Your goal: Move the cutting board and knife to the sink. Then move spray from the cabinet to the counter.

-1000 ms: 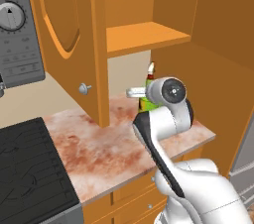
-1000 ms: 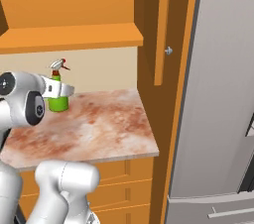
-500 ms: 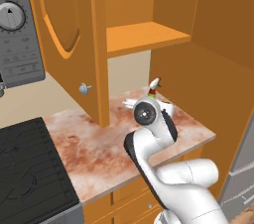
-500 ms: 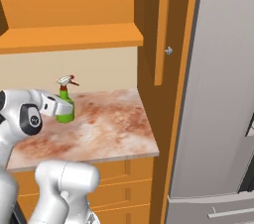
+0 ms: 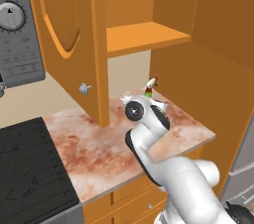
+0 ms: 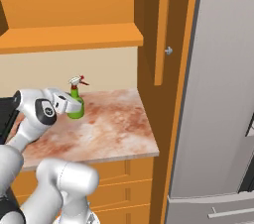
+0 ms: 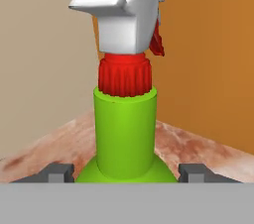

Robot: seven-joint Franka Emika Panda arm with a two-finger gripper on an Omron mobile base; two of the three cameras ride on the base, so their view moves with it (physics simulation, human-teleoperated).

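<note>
The spray (image 6: 77,110), a green bottle with a white-and-red trigger nozzle (image 5: 150,86), stands upright low over the back of the marbled counter (image 6: 109,129). My gripper (image 6: 71,104) is shut on its green body. In the hand view the spray (image 7: 126,134) rises between the two fingertips (image 7: 60,172), one on each side of its shoulders. I cannot tell whether its bottom touches the stone. The cabinet (image 5: 144,37) hangs above with its arched door (image 5: 64,29) swung open and its shelf bare. Cutting board, knife and sink are out of view.
A black stove top (image 5: 25,168) borders the counter (image 5: 89,143) on the left, under a grey microwave (image 5: 15,34). The open door's knob (image 5: 84,88) hangs over the counter. A tall orange panel (image 5: 208,84) and a grey fridge (image 6: 218,94) close off the right.
The arm has swung lower and the spray has come down with it, from above the counter to its surface level. The jaws kept the same width.
</note>
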